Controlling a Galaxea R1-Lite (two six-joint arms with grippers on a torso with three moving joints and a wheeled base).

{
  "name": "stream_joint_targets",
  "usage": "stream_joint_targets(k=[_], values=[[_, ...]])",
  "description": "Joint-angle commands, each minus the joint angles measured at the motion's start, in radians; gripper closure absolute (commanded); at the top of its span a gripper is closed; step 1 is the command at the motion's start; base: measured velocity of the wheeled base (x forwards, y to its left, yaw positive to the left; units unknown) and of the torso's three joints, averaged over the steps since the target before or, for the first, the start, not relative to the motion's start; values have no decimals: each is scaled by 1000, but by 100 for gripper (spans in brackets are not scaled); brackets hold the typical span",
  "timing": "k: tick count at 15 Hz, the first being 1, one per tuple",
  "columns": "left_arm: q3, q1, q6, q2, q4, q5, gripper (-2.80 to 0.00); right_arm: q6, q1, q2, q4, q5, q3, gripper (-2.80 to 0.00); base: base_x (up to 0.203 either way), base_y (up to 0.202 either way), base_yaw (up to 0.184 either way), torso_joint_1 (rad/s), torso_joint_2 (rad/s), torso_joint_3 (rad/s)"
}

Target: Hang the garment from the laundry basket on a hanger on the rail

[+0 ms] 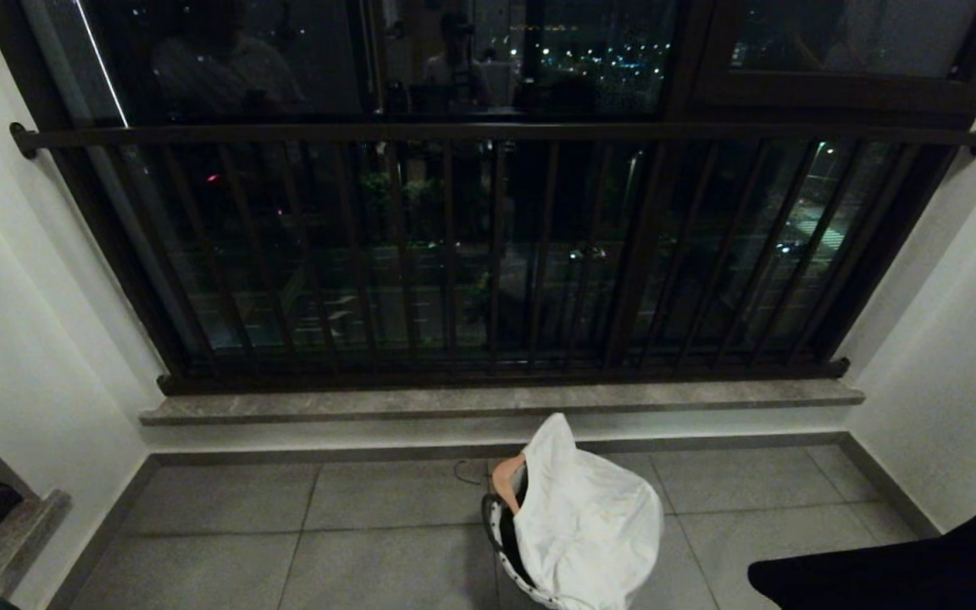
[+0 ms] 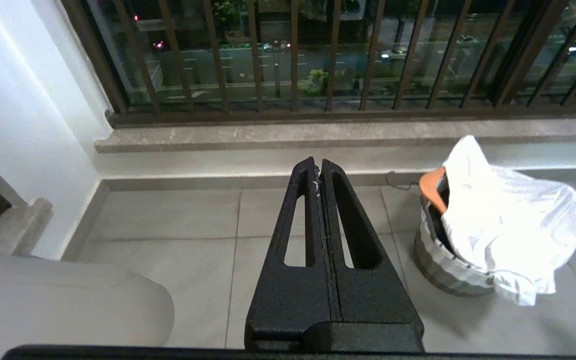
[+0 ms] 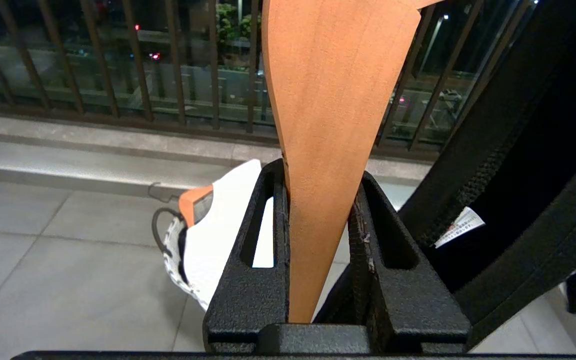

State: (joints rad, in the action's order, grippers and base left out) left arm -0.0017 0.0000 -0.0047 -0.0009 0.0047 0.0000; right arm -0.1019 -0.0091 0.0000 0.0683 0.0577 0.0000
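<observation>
Head view | laundry basket [image 1: 501, 542]: white garment [image 1: 585, 525] | right tool [image 3: 318, 197] clamps wooden hanger [image 3: 330, 125] | left tool [image 2: 319, 172] clenched

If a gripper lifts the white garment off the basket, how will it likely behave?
The white garment drapes in soft folds over the basket, so it will probably hang limp. Thin cloth, so likely light. A wooden hanger pokes out beside it and might snag or come up with it.

A dark guard railing [image 1: 488, 254] fronts the night window above a grey stone sill [image 1: 496, 400].
</observation>
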Motion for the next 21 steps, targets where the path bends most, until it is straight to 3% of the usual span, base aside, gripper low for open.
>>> stream_joint_targets(k=[1, 21], values=[[0, 0, 0, 1, 0, 0, 0, -1, 0, 2, 1, 1, 0, 0, 0, 0, 0, 273, -626, -352], [0, 0, 0, 1, 0, 0, 0, -1, 0, 2, 1, 1, 0, 0, 0, 0, 0, 160, -350, -191]])
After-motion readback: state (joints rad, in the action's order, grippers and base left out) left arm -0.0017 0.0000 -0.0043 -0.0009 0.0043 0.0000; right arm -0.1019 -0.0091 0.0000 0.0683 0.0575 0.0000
